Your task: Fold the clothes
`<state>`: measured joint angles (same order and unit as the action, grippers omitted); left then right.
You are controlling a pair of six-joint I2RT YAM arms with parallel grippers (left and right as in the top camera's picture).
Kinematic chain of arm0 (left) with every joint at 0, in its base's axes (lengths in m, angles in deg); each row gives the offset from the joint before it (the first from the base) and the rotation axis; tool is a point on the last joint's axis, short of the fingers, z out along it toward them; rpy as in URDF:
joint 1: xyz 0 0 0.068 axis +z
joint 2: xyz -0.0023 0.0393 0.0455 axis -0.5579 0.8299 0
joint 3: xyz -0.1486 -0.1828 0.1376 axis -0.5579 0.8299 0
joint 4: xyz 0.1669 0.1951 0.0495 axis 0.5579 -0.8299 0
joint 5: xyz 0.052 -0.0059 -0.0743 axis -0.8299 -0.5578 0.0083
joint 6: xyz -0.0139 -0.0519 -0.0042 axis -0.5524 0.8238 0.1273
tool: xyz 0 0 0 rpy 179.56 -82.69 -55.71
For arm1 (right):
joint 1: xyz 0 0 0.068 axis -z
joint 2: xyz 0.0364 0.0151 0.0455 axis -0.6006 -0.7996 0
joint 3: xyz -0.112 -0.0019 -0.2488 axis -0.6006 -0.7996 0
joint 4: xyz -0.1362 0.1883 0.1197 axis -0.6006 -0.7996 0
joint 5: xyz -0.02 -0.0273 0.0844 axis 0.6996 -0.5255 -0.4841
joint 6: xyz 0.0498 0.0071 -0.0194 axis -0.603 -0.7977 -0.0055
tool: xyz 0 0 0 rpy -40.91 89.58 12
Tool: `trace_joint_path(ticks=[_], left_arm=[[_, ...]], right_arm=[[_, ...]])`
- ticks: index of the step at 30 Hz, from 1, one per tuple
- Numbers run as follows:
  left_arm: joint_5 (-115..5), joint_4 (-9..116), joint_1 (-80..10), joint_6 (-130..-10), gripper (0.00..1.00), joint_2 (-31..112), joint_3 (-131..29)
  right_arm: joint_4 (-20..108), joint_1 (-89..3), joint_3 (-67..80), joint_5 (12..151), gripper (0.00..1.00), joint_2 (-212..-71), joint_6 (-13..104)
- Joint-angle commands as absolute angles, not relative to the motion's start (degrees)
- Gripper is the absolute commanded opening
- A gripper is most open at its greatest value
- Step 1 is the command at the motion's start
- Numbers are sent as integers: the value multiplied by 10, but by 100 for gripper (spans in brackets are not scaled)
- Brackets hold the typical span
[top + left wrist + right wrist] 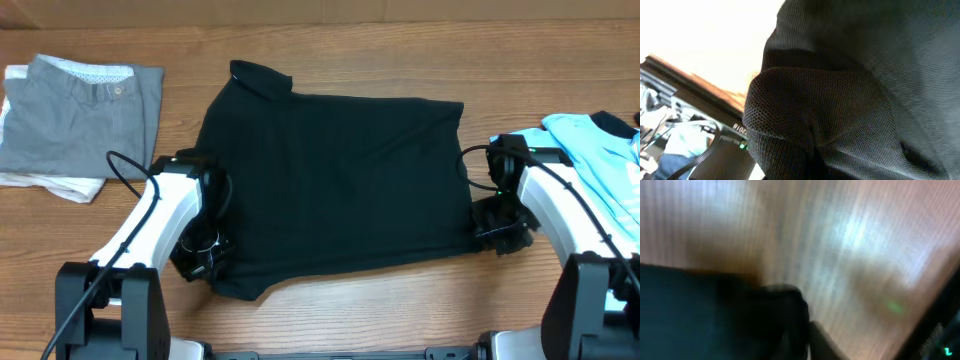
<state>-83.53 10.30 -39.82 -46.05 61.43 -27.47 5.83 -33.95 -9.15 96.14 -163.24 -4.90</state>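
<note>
Black shirt [340,180]: spread flat in the middle of the worktop [330,40], collar [262,78] at the far left, near edge slanting towards the left.
Left hand [205,258]: at the shirt's near left corner, fingers together and clamped on the cloth. In its own wrist view a bunched fold of black knit fills the picture.
Right hand [500,232]: at the shirt's near right corner. Its wrist view is blurred, showing dark cloth low on the left and bare wood beyond. I cannot tell whether the fingers are apart or together.
Blue shirt [600,150]: at the right edge, behind the right arm, apart from the black one.
Trousers [85,110]: grey, folded, far left, lying on a white cloth [50,185].
</note>
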Motion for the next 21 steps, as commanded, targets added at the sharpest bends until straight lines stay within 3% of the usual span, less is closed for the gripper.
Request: trace_joint_path(ticks=[1,2,4,5,16,21], left_arm=[[-872,116,-397,-448,38,600,-271],[-871,118,-397,-449,57,600,-271],[-872,120,-397,-450,94,600,-271],[-872,120,-397,-451,100,600,-271],[-883,127,-396,-452,100,600,-274],[-893,130,-396,-464,100,600,-318]], right_arm=[[86,-336,-95,984,64,-1618,-32],[90,-336,-95,984,96,-1619,-30],[94,-336,-95,984,100,-1618,-31],[97,-336,-95,984,100,-1618,-31],[125,-336,-68,987,100,-1618,-23],[165,-336,-18,984,100,-1618,62]])
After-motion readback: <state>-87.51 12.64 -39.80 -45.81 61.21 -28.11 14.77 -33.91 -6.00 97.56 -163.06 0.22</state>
